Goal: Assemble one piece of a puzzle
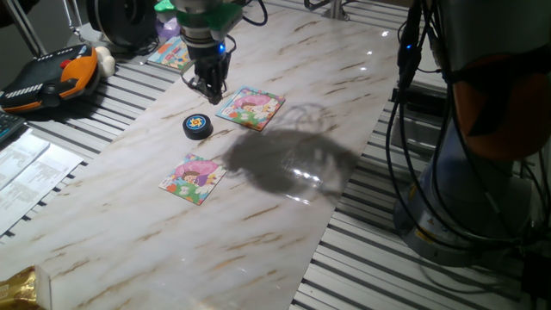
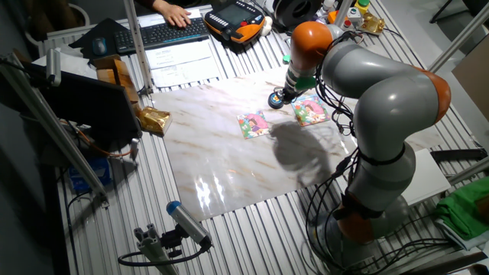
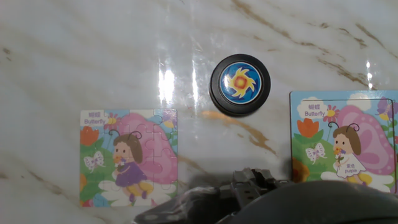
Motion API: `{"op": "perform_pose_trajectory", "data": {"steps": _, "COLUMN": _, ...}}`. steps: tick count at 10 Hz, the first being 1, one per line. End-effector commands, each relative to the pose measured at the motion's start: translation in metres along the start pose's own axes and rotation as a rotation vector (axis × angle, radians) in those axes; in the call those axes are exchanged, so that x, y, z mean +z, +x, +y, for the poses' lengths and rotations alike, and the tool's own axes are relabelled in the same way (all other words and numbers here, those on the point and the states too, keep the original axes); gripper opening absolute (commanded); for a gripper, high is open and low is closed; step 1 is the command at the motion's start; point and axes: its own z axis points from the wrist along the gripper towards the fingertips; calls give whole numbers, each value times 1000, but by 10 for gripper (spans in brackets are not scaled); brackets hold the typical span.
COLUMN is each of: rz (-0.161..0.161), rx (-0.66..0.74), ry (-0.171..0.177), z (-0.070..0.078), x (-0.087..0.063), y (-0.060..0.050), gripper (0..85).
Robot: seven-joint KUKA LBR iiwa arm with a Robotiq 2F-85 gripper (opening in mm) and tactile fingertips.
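Hand view: the gripper (image 3: 252, 186) is seen at the bottom edge, its jaw state unclear; the piece cannot be made out, possibly hidden beneath it. A black disc (image 3: 240, 85) lies above, between two butterfly puzzles (image 3: 129, 157).

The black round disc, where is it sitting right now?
In the hand view the black round disc lies on the marble table, top centre, between the left butterfly puzzle and the right one, just beyond the gripper.
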Motion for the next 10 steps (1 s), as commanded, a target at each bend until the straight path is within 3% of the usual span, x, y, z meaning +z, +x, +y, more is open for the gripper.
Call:
{"op": "perform_pose_trajectory", "data": {"steps": 1, "rz": -1, "rx": 0, "ry": 0, "z": 0, "x": 0, "y": 0, "gripper": 7}}
{"op": "perform_pose_trajectory", "data": {"steps": 10, "rz": -7, "rx": -5, "ry": 8, "z": 0, "x": 0, "y": 0, "gripper": 7}}
